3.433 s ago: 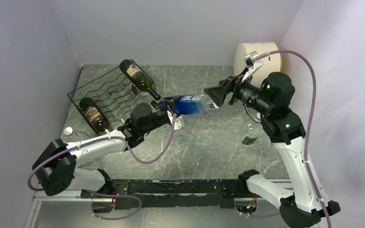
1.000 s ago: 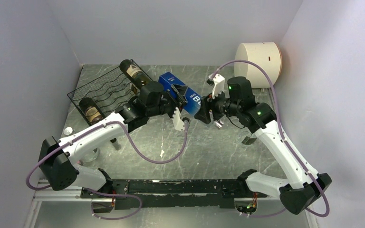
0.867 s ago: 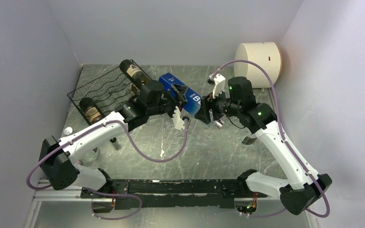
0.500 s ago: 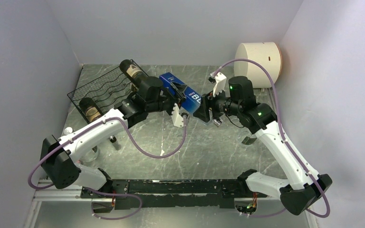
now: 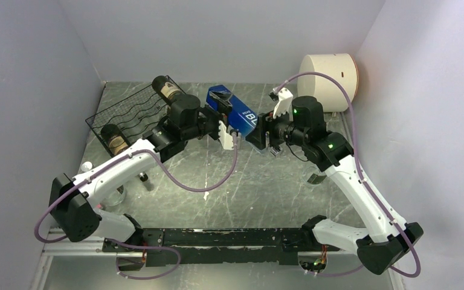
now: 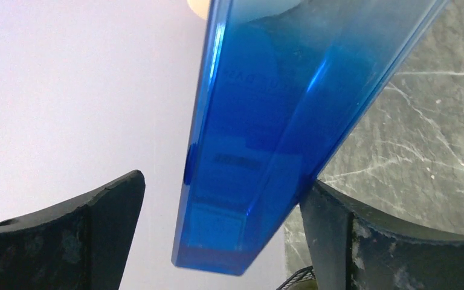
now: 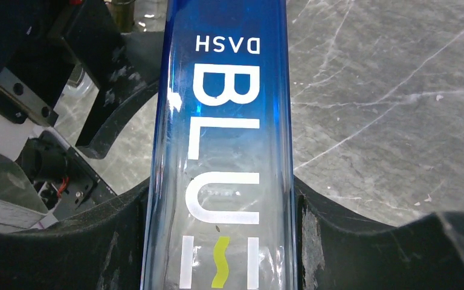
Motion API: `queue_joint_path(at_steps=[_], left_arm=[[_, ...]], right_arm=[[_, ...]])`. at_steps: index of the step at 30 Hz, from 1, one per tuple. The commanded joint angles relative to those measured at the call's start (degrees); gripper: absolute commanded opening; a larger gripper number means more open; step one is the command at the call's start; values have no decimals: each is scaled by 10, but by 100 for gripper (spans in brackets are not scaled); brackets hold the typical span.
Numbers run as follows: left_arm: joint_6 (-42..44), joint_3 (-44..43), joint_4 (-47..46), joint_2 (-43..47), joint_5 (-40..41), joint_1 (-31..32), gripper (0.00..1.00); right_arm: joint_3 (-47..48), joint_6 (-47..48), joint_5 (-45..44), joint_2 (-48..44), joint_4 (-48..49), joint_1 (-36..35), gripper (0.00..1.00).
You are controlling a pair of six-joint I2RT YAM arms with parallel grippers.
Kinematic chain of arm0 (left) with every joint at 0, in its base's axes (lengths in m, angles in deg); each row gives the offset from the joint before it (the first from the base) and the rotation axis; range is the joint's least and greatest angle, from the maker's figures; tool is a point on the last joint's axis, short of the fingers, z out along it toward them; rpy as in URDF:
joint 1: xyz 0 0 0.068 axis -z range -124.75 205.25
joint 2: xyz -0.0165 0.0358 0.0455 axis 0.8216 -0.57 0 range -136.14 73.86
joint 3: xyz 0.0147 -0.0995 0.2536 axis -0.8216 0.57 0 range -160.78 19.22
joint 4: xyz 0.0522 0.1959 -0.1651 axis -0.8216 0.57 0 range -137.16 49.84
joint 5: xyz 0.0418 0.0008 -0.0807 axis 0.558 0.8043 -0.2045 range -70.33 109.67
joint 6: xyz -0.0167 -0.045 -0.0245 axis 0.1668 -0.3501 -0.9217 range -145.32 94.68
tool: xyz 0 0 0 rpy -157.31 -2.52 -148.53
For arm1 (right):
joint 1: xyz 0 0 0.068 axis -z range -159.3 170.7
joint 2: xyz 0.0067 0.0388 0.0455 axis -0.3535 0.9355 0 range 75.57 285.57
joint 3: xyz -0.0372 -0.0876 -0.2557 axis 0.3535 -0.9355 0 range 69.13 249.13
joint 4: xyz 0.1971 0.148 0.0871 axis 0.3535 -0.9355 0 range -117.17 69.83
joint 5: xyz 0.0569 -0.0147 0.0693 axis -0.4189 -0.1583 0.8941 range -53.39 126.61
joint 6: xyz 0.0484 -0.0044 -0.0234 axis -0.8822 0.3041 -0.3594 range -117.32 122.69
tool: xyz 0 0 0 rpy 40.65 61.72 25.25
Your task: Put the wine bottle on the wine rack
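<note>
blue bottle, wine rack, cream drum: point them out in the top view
blue bottle [image 5: 240,116], top view, labelled side
wine rack [image 5: 132,116], top view, wavy wire tier
cream drum [image 5: 329,71], top view, curved wall

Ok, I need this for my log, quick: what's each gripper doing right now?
Left gripper: open, jaws wide apart on either side of the blue bottle, not clamping it.
Right gripper: closed on the blue bottle.

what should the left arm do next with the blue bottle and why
Probably draw the left gripper back off the blue bottle: its jaws stand open around one end, while the right gripper is clamped on the labelled body. That should free the right gripper to carry the bottle toward the wine rack.
</note>
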Motion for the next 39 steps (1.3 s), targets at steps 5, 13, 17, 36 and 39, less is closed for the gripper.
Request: queue_joint_path(at_steps=[5, 13, 17, 36, 39], left_arm=[[-129, 56, -148, 73, 40, -3, 100], [-445, 89, -244, 142, 203, -4, 99], [-649, -38, -75, 114, 343, -4, 99], [-800, -116, 135, 282, 435, -4, 99], [-796, -113, 146, 297, 439, -4, 100]], right_arm=[[26, -15, -67, -20, 81, 3, 0], [21, -8, -30, -6, 114, 3, 0], [14, -14, 15, 4, 156, 3, 0], [43, -86, -119, 199, 442, -200, 0], [85, -91, -160, 270, 455, -223, 0]])
